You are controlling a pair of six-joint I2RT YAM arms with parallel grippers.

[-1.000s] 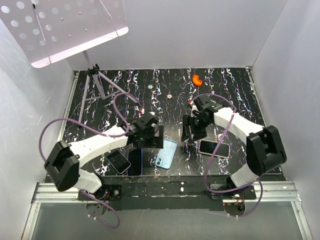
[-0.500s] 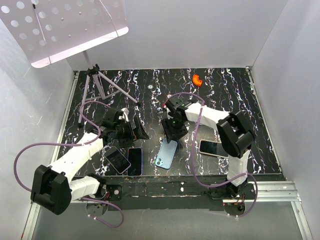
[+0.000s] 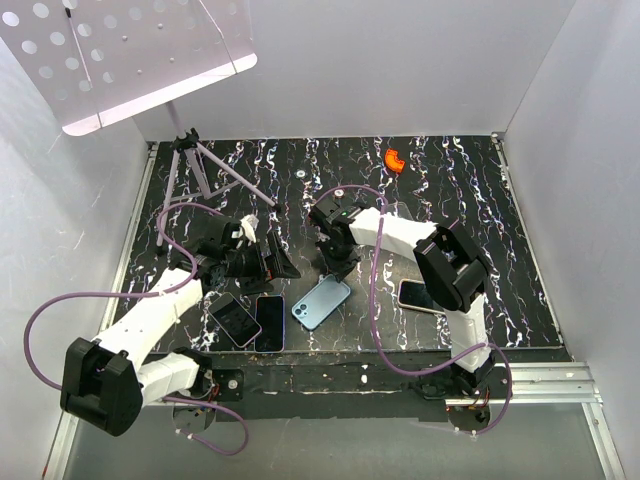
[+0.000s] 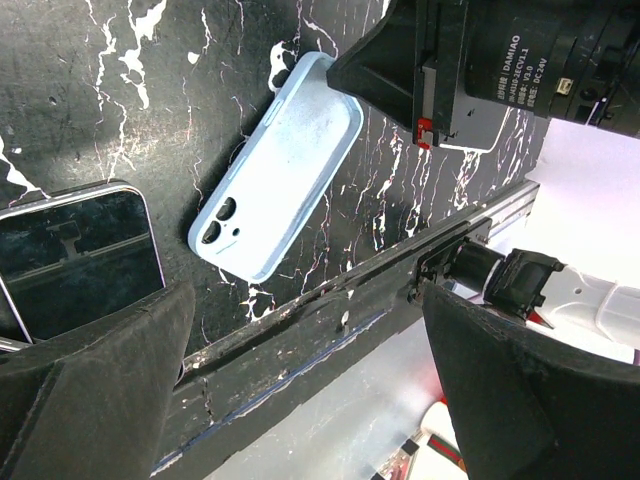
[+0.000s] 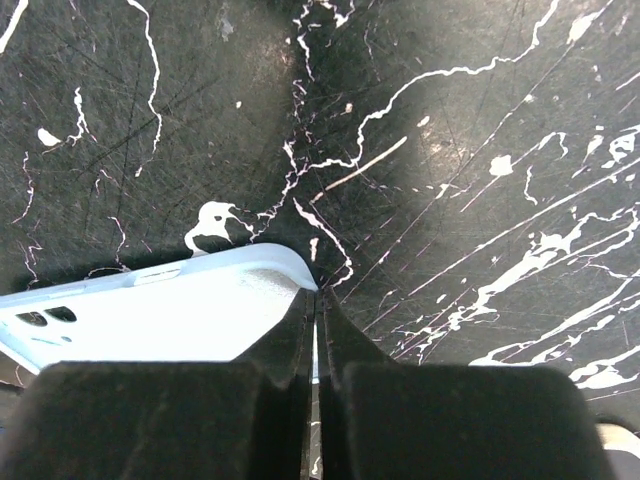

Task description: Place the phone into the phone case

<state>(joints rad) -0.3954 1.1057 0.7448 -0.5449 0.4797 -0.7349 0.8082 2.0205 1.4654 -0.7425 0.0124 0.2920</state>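
Now right fingers [image 5: 180,410], fully closed, touch the phone case [image 5: 150,315].

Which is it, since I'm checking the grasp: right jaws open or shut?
Shut: on the right gripper the fingers meet, a hairline slit between them, at a corner of the light blue case. Whether they pinch its rim, cannot tell.
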